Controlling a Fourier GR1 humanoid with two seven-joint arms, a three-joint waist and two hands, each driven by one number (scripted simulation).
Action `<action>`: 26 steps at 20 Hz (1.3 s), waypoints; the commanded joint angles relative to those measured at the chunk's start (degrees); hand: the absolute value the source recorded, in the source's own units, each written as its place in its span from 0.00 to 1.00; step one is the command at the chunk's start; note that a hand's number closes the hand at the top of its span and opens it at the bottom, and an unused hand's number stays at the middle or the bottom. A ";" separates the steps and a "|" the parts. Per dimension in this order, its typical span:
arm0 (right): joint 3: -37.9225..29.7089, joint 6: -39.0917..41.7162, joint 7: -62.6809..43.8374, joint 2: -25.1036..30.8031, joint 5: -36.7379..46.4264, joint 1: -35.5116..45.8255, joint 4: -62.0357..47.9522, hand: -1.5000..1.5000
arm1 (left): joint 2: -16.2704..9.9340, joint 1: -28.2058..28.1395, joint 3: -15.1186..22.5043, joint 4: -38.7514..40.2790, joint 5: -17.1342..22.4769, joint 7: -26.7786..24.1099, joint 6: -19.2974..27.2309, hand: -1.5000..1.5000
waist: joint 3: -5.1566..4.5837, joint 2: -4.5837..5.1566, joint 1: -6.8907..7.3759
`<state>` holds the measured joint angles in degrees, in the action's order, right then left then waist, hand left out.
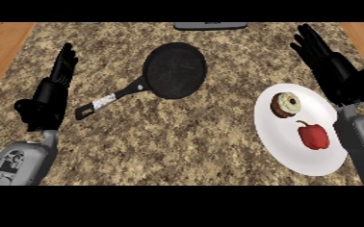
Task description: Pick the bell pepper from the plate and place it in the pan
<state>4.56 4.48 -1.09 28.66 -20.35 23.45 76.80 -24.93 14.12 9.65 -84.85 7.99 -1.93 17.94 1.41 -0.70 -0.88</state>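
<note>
Red against white is what I steer by here: the bell pepper (313, 136) lies on the plate (277, 144), on the side nearer the robot, with a ring-shaped pastry (286, 104) just beyond it on the same plate. My right hand (323, 60) hangs past the far right edge of that plate, fingers straight and spread, holding nothing, so the pepper sits back toward the robot's body from the palm and slightly inward. The right forearm runs down the plate's outer rim, right beside the pepper, and I judge this arm far the better placed of the 2. The left hand (53, 89) rests open, fingers up, at the left edge of the counter (213, 139), well apart from everything that matters. The pepper's long axis appears to run from its stem, which points away from the robot and a little inward, down to its blunt end near the robot, though the stem is small and I would not swear to its exact angle. From the right hand, the black pan (175, 70) lies well inward across the counter, handle trailing toward the left hand. So the move I am planning turns on drawing the right hand back over the plate before closing across the pepper's short width.
</note>
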 commanded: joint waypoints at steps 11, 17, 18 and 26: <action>-16.09 -30.57 -8.44 5.67 9.74 -17.84 -4.77 0.00 | -1.95 -14.50 3.33 0.81 -1.50 6.95 -1.47 0.50 | -1.51 -0.26 -2.51; -8.34 -21.37 -18.30 19.87 18.93 -31.69 8.85 0.00 | -2.40 -16.75 3.39 -1.63 -2.09 5.64 -1.71 0.50 | -1.73 0.02 -1.31; -9.29 -22.11 -21.08 20.71 19.05 -31.73 11.29 0.00 | -3.28 -19.55 4.23 -4.51 -1.96 6.18 -2.84 0.50 | -1.60 0.09 -0.11; -9.24 -5.74 -36.98 30.26 12.10 -30.96 25.92 0.00 | -2.79 -20.57 3.67 -6.06 -2.31 6.45 -3.66 0.50 | -1.49 0.44 0.91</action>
<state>-4.62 -7.49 -33.03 55.52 -5.78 -7.17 98.01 -27.00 -3.19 13.62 -88.69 5.24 4.87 15.42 -0.16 -0.34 -0.85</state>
